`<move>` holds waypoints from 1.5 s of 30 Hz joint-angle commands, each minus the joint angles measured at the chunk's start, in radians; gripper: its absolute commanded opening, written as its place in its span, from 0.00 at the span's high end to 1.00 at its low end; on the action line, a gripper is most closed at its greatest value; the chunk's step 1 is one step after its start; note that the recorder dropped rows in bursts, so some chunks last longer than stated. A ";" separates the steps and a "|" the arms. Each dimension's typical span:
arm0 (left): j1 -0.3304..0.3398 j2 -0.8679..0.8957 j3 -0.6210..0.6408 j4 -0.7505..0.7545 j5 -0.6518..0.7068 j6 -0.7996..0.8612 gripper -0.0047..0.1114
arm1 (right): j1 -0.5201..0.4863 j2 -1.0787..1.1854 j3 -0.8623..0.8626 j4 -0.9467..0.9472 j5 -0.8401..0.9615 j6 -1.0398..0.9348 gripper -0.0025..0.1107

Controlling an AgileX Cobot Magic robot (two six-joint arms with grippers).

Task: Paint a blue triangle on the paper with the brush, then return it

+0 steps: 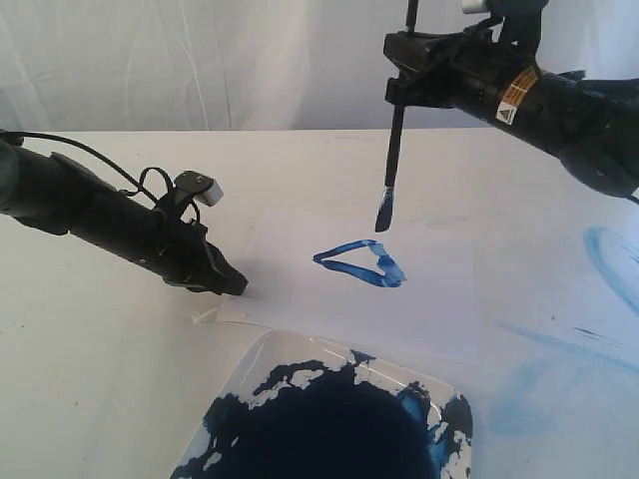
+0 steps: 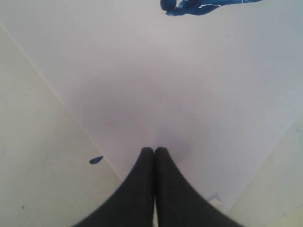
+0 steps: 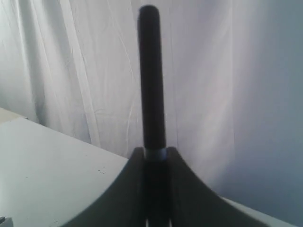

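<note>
We see a cream surface (image 1: 90, 379) backed by a white curtain, with two dark robot arms over it. The paper (image 1: 439, 299) lies around the middle of the surface, and on it sits the blue triangle (image 1: 359, 261), a flattened outline whose strokes appear to close on all three sides.

The right claw (image 1: 401, 62) hangs well above the paper, pinching the brush (image 1: 396, 130) near the upper part of its handle. The brush hangs almost upright. Its blue-stained tip is clear of the sheet, just above the triangle's far corner. In the right wrist view the claw (image 3: 155, 163) clamps the black handle (image 3: 150, 75) at a silver band.

The left claw (image 1: 236, 284) is pressed together with nothing between its tips. It rests low at the paper's left edge, seemingly pinning the sheet; in the left wrist view (image 2: 155, 152) its tips lie on the paper (image 2: 189, 94), just inside that edge.

A glossy white tray (image 1: 250, 361) flooded with dark blue paint sits at the edge of the surface nearest the exterior camera. Pale blue smears (image 1: 609, 259) mark the surface towards its right edge.

We judge the painting not yet done and the return step still to come. No brush rest shows, so the tray seems the likely place. The next move calls for lowering the wet tip onto the triangle to paint more, keeping hold of the brush.
</note>
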 commanded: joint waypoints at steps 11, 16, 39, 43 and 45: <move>-0.003 -0.006 0.008 -0.001 0.002 -0.001 0.96 | -0.001 0.090 -0.002 0.088 -0.146 -0.102 0.98; -0.003 -0.006 0.008 -0.001 0.002 -0.001 0.96 | -0.001 0.101 -0.002 0.088 -0.142 -0.111 0.98; -0.003 -0.006 0.008 -0.001 0.002 -0.001 0.96 | -0.001 0.103 -0.002 0.017 -0.061 -0.005 0.98; -0.003 -0.006 0.008 -0.001 0.002 -0.001 0.96 | -0.001 0.077 -0.002 -0.017 -0.009 0.007 0.98; -0.003 -0.006 0.008 -0.001 0.002 -0.001 0.96 | -0.001 0.060 -0.002 -0.032 0.035 0.029 0.98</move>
